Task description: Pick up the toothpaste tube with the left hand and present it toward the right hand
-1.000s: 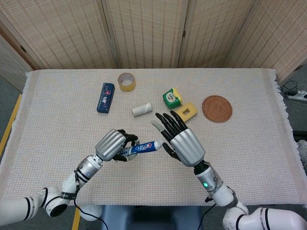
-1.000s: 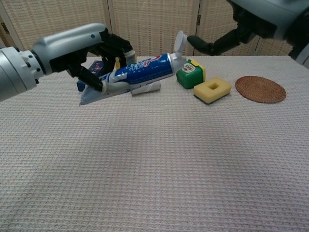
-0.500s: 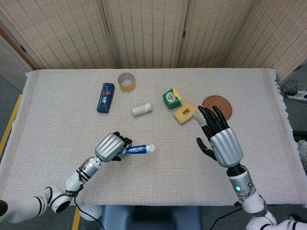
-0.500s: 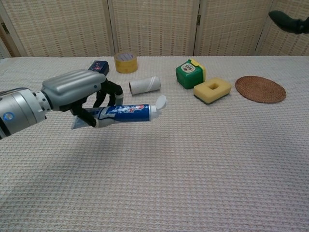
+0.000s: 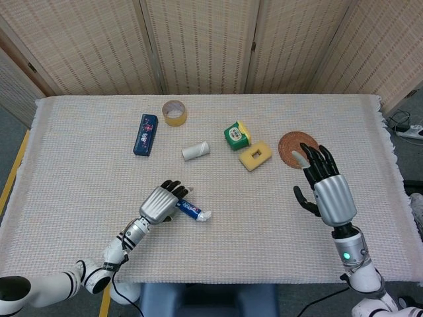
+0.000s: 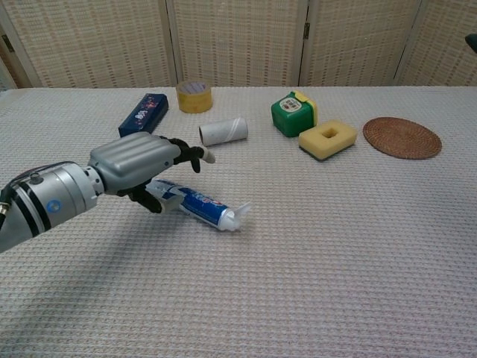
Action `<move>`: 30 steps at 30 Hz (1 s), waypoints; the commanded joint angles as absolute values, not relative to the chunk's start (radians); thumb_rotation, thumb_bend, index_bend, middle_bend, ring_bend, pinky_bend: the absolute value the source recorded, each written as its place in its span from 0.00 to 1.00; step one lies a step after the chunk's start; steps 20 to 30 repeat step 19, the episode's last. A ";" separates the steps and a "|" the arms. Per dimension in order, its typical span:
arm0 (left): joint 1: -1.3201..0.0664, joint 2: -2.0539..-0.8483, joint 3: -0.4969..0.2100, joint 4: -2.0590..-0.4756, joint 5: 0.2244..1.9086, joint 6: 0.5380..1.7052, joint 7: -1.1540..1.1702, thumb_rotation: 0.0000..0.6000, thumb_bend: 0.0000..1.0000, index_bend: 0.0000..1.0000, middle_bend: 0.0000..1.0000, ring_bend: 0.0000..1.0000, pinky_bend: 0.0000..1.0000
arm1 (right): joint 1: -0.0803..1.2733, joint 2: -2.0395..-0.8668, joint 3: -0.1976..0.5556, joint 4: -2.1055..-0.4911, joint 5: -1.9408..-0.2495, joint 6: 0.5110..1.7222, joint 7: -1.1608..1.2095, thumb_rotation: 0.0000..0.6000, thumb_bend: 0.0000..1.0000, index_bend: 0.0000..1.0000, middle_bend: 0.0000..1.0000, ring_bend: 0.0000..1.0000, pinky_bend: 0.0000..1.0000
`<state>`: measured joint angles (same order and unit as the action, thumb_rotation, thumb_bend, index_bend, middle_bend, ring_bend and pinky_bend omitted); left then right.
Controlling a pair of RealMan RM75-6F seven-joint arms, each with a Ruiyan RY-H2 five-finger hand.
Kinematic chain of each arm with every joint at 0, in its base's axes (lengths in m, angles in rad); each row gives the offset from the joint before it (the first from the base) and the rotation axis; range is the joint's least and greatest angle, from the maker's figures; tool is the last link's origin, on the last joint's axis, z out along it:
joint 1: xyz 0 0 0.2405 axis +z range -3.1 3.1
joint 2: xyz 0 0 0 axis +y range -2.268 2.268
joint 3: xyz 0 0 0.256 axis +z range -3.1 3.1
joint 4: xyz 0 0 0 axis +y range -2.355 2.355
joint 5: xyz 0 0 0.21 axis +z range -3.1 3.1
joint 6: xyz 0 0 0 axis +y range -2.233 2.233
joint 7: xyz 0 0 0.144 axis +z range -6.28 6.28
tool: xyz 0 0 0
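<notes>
1. The rear end of the toothpaste tube (image 6: pixel 197 205) is covered by the left hand (image 6: pixel 138 165) at centre left.
2. The right hand (image 6: pixel 472 41) is cut off at the chest view's upper right edge.

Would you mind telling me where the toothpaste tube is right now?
In the head view, the toothpaste tube lies on the table's near left part, its rear end under the left robot hand, nearer than the white roll.

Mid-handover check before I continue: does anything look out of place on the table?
Yes. The toothpaste tube lies flat on the cloth under the left robot hand, not raised toward the right robot hand, which hangs open far off.
</notes>
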<state>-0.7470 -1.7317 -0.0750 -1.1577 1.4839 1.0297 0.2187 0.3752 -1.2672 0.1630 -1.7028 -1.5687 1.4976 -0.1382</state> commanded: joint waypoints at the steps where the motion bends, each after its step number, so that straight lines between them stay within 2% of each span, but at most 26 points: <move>1: -0.688 -1.633 -0.081 -1.280 1.444 1.081 0.244 1.00 0.47 0.17 0.29 0.19 0.24 | 0.358 -1.228 0.143 -1.671 -1.554 1.473 -0.098 1.00 0.48 0.00 0.05 0.08 0.00; 8: -0.559 -1.406 -0.115 -1.425 1.335 1.184 0.157 1.00 0.47 0.27 0.29 0.22 0.23 | 0.324 -1.106 0.084 -1.646 -1.526 1.389 -0.023 1.00 0.48 0.00 0.06 0.09 0.00; 17: -0.357 -1.207 -0.112 -1.557 1.245 1.379 0.130 1.00 0.47 0.31 0.31 0.24 0.21 | 0.255 -1.076 0.046 -1.591 -1.537 1.431 0.094 1.00 0.48 0.00 0.07 0.10 0.01; 19: -0.316 -1.187 -0.094 -1.582 1.267 1.431 0.129 1.00 0.47 0.31 0.31 0.24 0.20 | 0.238 -1.074 0.040 -1.595 -1.529 1.440 0.097 1.00 0.48 0.00 0.08 0.10 0.01; 30: -0.316 -1.187 -0.094 -1.582 1.267 1.431 0.129 1.00 0.47 0.31 0.31 0.24 0.20 | 0.238 -1.074 0.040 -1.595 -1.529 1.440 0.097 1.00 0.48 0.00 0.08 0.10 0.01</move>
